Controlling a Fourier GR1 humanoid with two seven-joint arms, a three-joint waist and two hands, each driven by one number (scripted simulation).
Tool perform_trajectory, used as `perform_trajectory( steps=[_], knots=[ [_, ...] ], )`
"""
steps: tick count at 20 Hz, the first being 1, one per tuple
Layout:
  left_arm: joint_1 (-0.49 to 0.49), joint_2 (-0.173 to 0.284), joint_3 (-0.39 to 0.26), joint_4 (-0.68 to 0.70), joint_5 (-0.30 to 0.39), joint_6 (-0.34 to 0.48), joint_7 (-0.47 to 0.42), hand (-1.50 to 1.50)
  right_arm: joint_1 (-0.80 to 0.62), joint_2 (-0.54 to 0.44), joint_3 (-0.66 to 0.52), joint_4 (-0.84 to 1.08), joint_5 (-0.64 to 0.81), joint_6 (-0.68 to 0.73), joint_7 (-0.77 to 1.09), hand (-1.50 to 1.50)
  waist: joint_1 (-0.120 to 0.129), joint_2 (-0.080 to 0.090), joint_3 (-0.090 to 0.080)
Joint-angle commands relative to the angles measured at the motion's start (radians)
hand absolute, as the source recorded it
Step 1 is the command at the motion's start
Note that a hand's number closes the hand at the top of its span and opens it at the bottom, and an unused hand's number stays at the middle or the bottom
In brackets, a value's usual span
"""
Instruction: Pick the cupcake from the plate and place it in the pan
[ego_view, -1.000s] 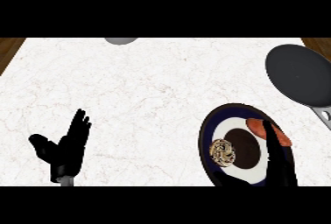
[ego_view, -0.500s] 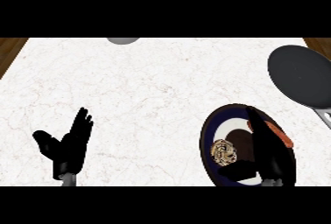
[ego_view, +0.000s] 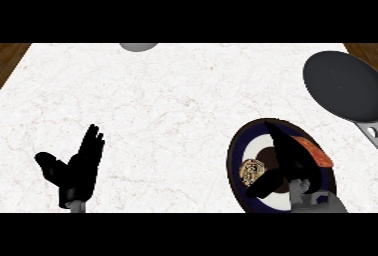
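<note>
1. Biggest risk from here, probably: knocking the cupcake (ego_view: 252, 171) sideways instead of grabbing it. Right hand (ego_view: 289, 162) hung over the plate (ego_view: 238, 150) with fingers stretched out, nothing held, thumb angled down toward the plate's near edge. Curling in from that angle could have shoved the cupcake toward the plate's left rim.
2. Second worry: poor view of the grab. Hand covered much of the plate's middle, so hard to tell whether any finger was actually touching the cupcake.
3. Third: the orange thing (ego_view: 317, 153) peeking out on the plate's right side. Could have got bumped or dragged along, since it sat right under the hand's far edge.
4. Longer-term: the pan (ego_view: 342, 84) sat up and to the right, well apart from the plate, handle pointing down and to the right. Could have clipped that handle on the carry.
5. Cupcake position: on the plate, just left of the right hand, tucked between thumb and fingers in the open gap.
6. Left hand (ego_view: 76, 167): open, fingers up, resting low on the left of the surface (ego_view: 170, 100), well away from everything.
</note>
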Motion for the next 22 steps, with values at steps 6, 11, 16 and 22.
perform_trajectory(
  steps=[6,11,16,22],
  knots=[
    [0.071,-0.014,0.001,-0.016,0.000,-0.023,-0.002,0.00,-0.006,0.026,-0.001,-0.041,-0.040,0.128,0.136,-1.50,-0.006,0.000,-0.003],
    [0.021,-0.023,0.018,0.014,-0.022,-0.012,0.032,0.00,0.068,0.061,0.034,0.023,0.067,0.003,-0.017,-1.50,-0.008,0.001,-0.003],
    [0.018,-0.027,0.033,-0.008,-0.014,-0.018,0.054,0.00,0.084,0.058,0.014,0.062,0.130,-0.045,-0.082,-1.50,-0.007,0.001,-0.003],
    [-0.064,-0.035,0.063,0.117,-0.038,-0.037,0.006,0.00,0.032,0.068,-0.048,0.169,0.106,-0.013,-0.127,-1.50,-0.009,0.003,-0.003]
  ],
)
